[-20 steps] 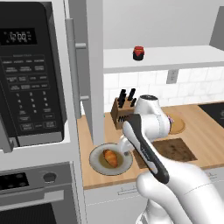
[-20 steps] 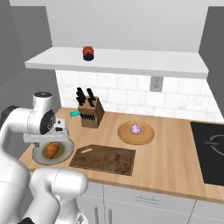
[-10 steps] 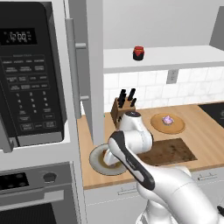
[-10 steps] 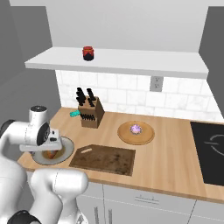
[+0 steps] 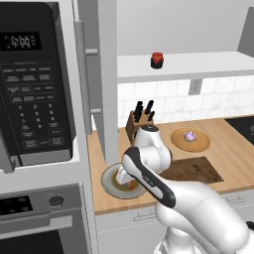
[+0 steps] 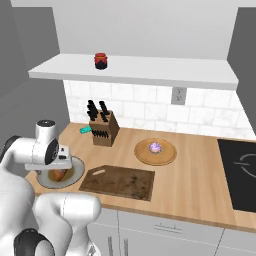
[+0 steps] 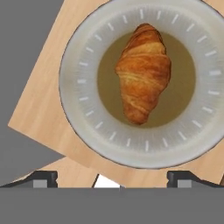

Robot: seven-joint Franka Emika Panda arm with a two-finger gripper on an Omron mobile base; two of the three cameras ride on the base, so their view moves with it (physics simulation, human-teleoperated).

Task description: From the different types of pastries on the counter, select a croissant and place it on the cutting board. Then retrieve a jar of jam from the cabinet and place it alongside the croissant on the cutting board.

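The golden-orange croissant [image 7: 143,74] lies in the middle of a pale round plate [image 7: 78,78] at the counter's left end, also seen as croissant [image 6: 59,174] on plate [image 6: 75,176]. My gripper [image 7: 113,178] hangs straight above it, open, with nothing between its fingers and a gap still down to the pastry. In the right base view the gripper [image 6: 56,167] sits just over the plate. The dark cutting board [image 6: 120,181] lies bare right of the plate, also cutting board [image 5: 191,169]. The red jar of jam [image 5: 157,60] stands on the cabinet shelf [image 6: 150,72], also jar [image 6: 101,61].
A pink-purple pastry [image 6: 156,147] rests on a round wooden plate [image 6: 170,154] behind the board. A knife block [image 6: 102,129] stands by the tiled wall. The open cabinet door [image 5: 106,74] and black microwave [image 5: 34,89] rise left of the plate. A black cooktop [image 6: 240,170] lies far right.
The arm has folded down and the hand has dropped a little to just over the croissant's plate. The jaws stayed open.
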